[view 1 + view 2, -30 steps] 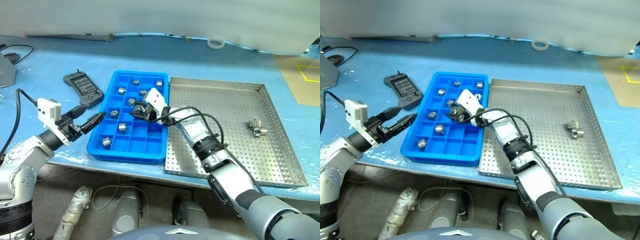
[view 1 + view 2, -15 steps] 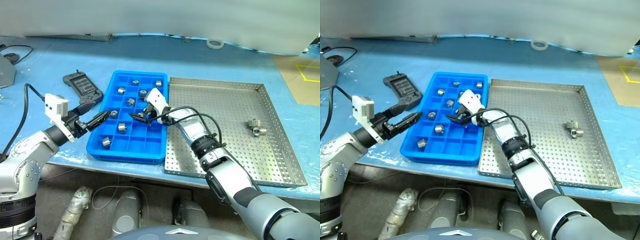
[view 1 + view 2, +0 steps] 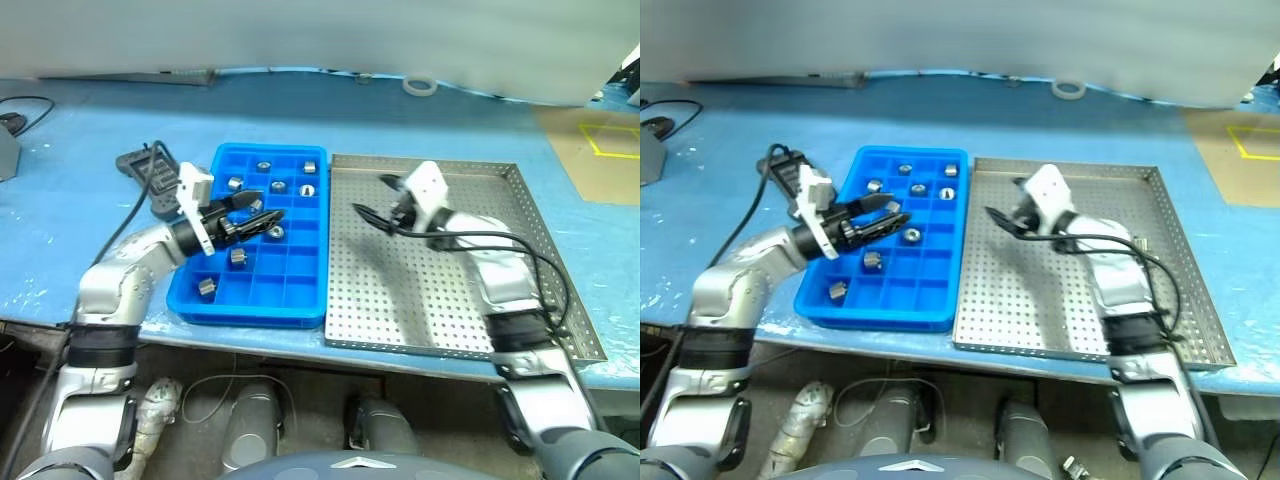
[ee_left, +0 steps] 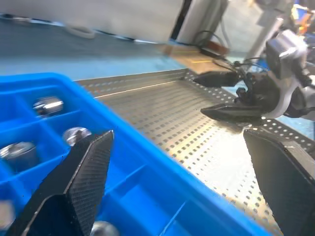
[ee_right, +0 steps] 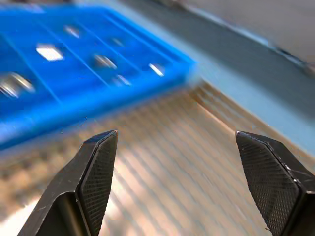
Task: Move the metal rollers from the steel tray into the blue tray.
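A workshop bench: perforated steel tray (image 3: 470, 310), blue tray (image 3: 300, 305) of metal rollers (image 3: 238, 257).

The right gripper (image 3: 375, 205), which a second ago sat part open over the middle of the blue tray (image 3: 300, 300), has opened its fingers wider and swung right, now over the upper left of the steel tray (image 3: 560, 330). The left gripper (image 3: 262, 210) has moved from left of the blue tray to above its upper middle compartments, fingers apart throughout.
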